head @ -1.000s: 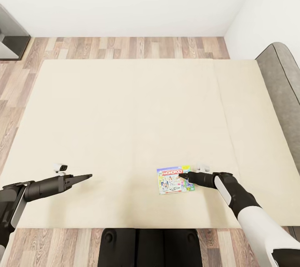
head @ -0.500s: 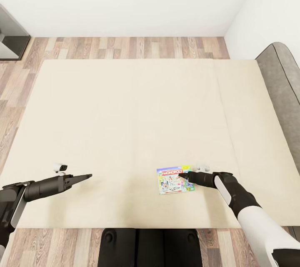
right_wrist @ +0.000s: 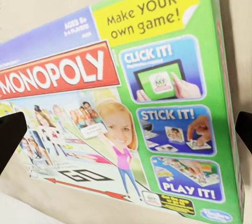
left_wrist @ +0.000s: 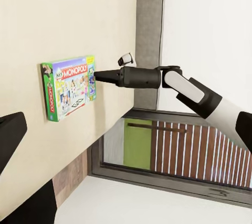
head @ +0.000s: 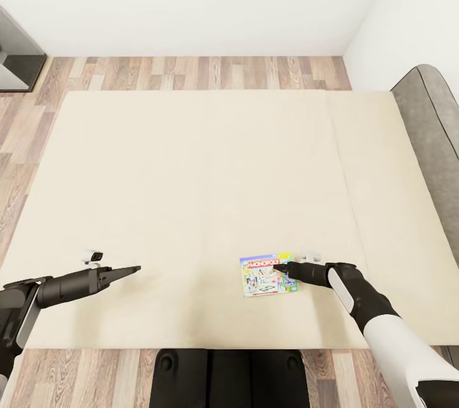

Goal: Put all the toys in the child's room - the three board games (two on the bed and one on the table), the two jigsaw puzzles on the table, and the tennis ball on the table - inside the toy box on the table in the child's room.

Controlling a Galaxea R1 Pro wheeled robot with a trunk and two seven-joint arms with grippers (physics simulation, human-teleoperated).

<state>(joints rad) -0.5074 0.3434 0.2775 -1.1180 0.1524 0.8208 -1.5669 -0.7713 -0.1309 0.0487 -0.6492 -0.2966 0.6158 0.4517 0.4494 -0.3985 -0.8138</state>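
Observation:
One board game, a flat green and blue Monopoly box, lies face up on the beige mattress of the bed, near its front edge. My right gripper reaches in low from the right, its tip over the box's right edge. The right wrist view has the box cover close up, with one dark finger at each side of it, spread apart. Far to the left my left gripper hovers over bare mattress, open and holding nothing. From the left wrist the same box appears with the right gripper at its edge.
The grey headboard runs along the bed's right side. Wood-plank floor lies beyond the bed under a white wall. A dark grey furniture piece stands at the far left. My dark base sits against the bed's front edge.

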